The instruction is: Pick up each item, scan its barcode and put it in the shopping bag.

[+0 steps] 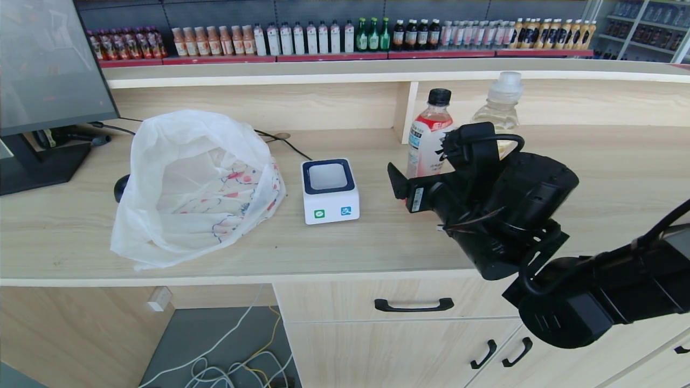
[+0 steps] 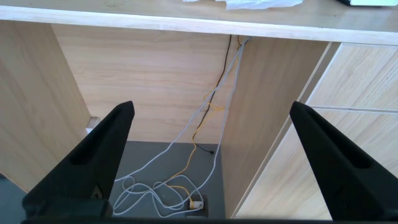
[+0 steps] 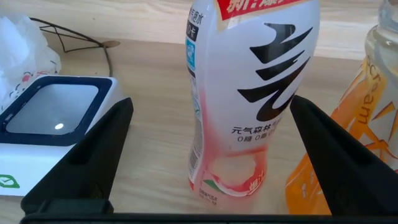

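A pink drink bottle (image 1: pixel 428 134) with a black cap stands upright on the wooden counter (image 1: pixel 377 242), to the right of the white barcode scanner (image 1: pixel 329 189). Beside it stands a clear bottle of yellowish drink (image 1: pixel 498 110). My right gripper (image 1: pixel 401 186) is open just in front of the pink bottle (image 3: pixel 249 93), which stands ahead between its fingers (image 3: pixel 93 162) without touching them. The white shopping bag (image 1: pixel 194 183) lies open at the left of the scanner (image 3: pixel 53 118). Below the counter edge, my left gripper (image 2: pixel 212 107) is open with nothing in it.
A monitor (image 1: pixel 48 64) on a black stand is at the far left. A raised ledge with a divider (image 1: pixel 407 110) backs the counter. Drawers with black handles (image 1: pixel 414 306) sit below. Loose cables (image 2: pixel 186 174) lie on the floor in the open bay.
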Robot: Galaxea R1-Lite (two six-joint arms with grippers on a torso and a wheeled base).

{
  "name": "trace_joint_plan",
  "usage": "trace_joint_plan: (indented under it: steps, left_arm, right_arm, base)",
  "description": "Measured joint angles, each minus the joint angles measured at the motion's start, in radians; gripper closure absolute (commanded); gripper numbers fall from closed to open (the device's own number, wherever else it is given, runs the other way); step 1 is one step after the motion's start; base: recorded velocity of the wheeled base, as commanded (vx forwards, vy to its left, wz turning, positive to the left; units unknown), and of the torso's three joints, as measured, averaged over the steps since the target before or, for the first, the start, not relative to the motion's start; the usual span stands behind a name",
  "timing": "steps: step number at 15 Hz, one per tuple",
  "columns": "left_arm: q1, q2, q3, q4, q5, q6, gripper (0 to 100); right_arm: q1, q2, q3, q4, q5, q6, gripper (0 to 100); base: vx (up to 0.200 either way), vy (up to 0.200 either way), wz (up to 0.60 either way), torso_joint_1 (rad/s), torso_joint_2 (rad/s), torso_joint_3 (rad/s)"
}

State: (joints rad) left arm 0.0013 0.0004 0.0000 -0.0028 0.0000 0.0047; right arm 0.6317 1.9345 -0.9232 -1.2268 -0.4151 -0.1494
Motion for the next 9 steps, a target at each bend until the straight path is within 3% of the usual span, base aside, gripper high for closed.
trace_joint_plan:
  steps: [9]
  left_arm:
    - [0.000, 0.000, 0.000, 0.000, 0.000, 0.000, 0]
  right_arm:
    - [-0.037, 0.051, -0.054, 0.005, 0.021, 0.020, 0]
  base:
    - [0.000, 0.000, 0.00, 0.000, 0.00, 0.000]
